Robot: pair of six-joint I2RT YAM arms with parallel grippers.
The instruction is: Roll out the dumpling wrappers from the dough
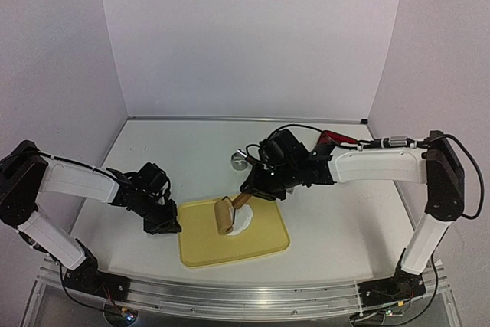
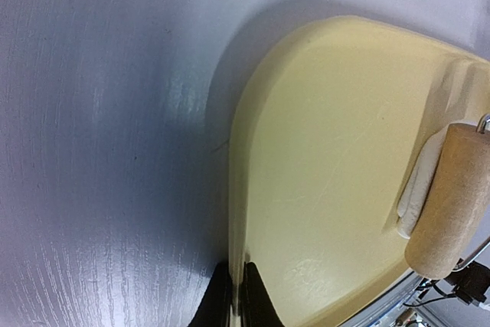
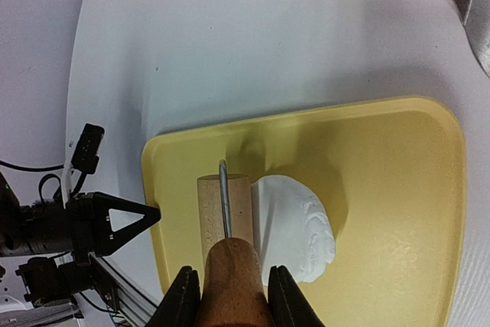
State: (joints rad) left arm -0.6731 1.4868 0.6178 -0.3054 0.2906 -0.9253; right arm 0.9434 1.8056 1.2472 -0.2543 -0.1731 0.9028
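Note:
The dough (image 3: 295, 227) is a flat, roundish white sheet on the yellow tray (image 3: 398, 189), also seen as the dough (image 1: 244, 223) from above. A wooden rolling pin (image 3: 224, 208) rests on the dough's left edge. My right gripper (image 3: 233, 296) is shut on the pin's brown handle (image 1: 240, 201). My left gripper (image 2: 237, 300) is shut on the tray's left rim (image 2: 239, 212), where the left gripper (image 1: 168, 225) meets the tray (image 1: 268, 246). The roller (image 2: 448, 201) and a bit of dough (image 2: 417, 189) show at the right of the left wrist view. No dumpling wrappers are in view.
A small steel ring cutter (image 1: 240, 161) stands on the table behind the tray. A tool with a red-brown handle (image 1: 337, 138) and a metal blade (image 3: 478, 28) lies at the back right. The white table (image 1: 344, 220) is walled in on three sides.

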